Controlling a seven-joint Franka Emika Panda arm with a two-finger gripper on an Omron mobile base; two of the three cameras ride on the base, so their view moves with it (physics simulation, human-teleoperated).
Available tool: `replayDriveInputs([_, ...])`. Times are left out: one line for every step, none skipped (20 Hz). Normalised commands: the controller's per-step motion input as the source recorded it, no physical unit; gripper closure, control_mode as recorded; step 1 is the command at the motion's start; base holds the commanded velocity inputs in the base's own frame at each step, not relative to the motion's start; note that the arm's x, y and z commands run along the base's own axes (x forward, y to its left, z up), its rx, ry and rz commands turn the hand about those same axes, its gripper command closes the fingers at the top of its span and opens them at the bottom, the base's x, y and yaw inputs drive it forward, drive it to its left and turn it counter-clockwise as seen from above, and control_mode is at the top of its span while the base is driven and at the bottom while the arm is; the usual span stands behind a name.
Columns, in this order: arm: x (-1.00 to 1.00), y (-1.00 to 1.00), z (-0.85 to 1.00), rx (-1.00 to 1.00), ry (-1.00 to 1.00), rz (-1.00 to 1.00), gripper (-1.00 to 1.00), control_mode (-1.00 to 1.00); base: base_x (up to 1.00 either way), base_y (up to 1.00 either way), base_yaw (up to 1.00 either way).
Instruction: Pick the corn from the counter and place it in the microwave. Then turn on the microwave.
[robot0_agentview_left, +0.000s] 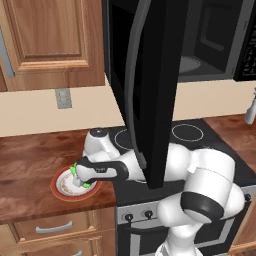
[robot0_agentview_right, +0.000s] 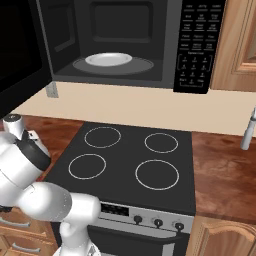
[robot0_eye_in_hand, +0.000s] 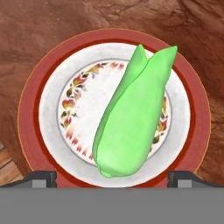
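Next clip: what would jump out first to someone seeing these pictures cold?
The bright green corn lying on the red-rimmed plate, with the open gripper hovering directly over it, fingertips either side of the cob's blunt end. The plate sits on the wooden counter left of the black stovetop. Above the stove, the microwave stands with its door swung wide open, a white turntable dish inside.

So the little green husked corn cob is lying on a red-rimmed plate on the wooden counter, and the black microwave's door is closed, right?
Not quite: the black microwave has its door swung open, as the right base view shows. The rest holds: the green husked corn cob lies on the red-rimmed plate on the wooden counter.
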Motion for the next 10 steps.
replayDriveInputs([0.08,0.04,-0.11,0.0,0.0,-0.01,-1.0,-1.0,0.0,0.0,0.0])
replayDriveInputs([0.09,0.04,-0.11,0.0,0.0,-0.01,-1.0,-1.0,0.0,0.0,0.0])
replayDriveInputs([0.06,0.04,-0.1,0.0,0.0,-0.01,-1.0,-1.0,0.0,0.0,0.0])
replayDriveInputs([0.08,0.04,-0.1,0.0,0.0,-0.01,-1.0,-1.0,0.0,0.0,0.0])
replayDriveInputs([0.06,0.05,-0.11,0.0,0.0,-0.01,-1.0,-1.0,0.0,0.0,0.0])
replayDriveInputs([0.06,0.05,-0.09,0.0,0.0,-0.02,-1.0,-1.0,0.0,0.0,0.0])
replayDriveInputs([0.07,0.06,-0.08,0.0,0.0,-0.02,-1.0,-1.0,0.0,0.0,0.0])
replayDriveInputs([0.08,0.07,-0.07,0.0,0.0,-0.02,-1.0,-1.0,0.0,0.0,0.0])
replayDriveInputs([0.05,0.06,-0.06,0.0,0.0,-0.02,-1.0,-1.0,0.0,0.0,0.0])
replayDriveInputs([0.05,0.06,-0.08,0.0,0.0,-0.02,-1.0,-1.0,0.0,0.0,0.0])
